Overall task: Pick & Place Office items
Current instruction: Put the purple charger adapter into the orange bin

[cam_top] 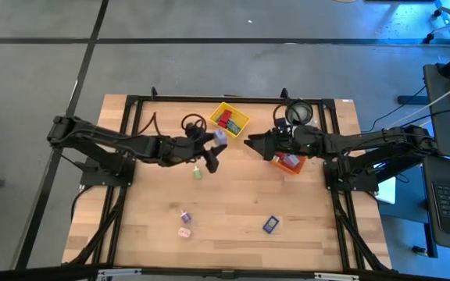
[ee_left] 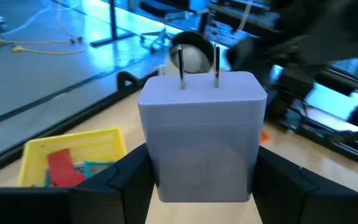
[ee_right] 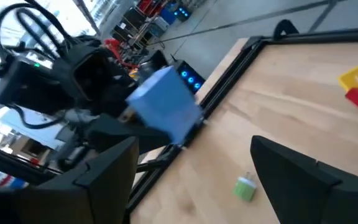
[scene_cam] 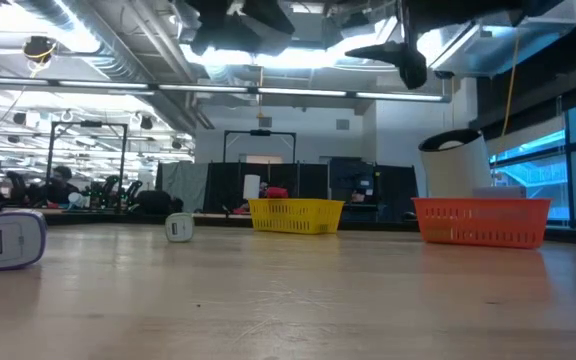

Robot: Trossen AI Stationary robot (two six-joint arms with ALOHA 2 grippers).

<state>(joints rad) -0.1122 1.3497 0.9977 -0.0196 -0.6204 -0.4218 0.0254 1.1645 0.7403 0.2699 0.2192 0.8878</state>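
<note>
My left gripper [cam_top: 212, 145] hangs above the table just near of the yellow bin [cam_top: 230, 119], shut on a lavender plug block [ee_left: 201, 134] with two metal prongs. Red and teal pieces lie in the yellow bin [ee_left: 73, 152]. My right gripper [cam_top: 250, 143] is open beside the orange bin [cam_top: 289, 162], pointing at the left gripper, and its fingers [ee_right: 303, 174] hold nothing. A green piece [cam_top: 197, 172] lies on the table below the left gripper. Two small pieces [cam_top: 184, 223] and a dark blue piece [cam_top: 270, 225] lie nearer the near edge. My left gripper pinches the lavender plug block between its two fingers [ee_left: 126, 168], one on each side face [ee_left: 157, 155]. The prongs [ee_left: 199, 62] point away from the gripper. The block is lifted clear of the table.
A white round roll [cam_top: 295, 114] stands by the far edge behind the orange bin [scene_cam: 480, 220]. A black frame [cam_top: 209, 99] runs along the table's far and side edges. In the low view a lavender piece [scene_cam: 8, 240] lies close by. Bare wood spans the table's middle.
</note>
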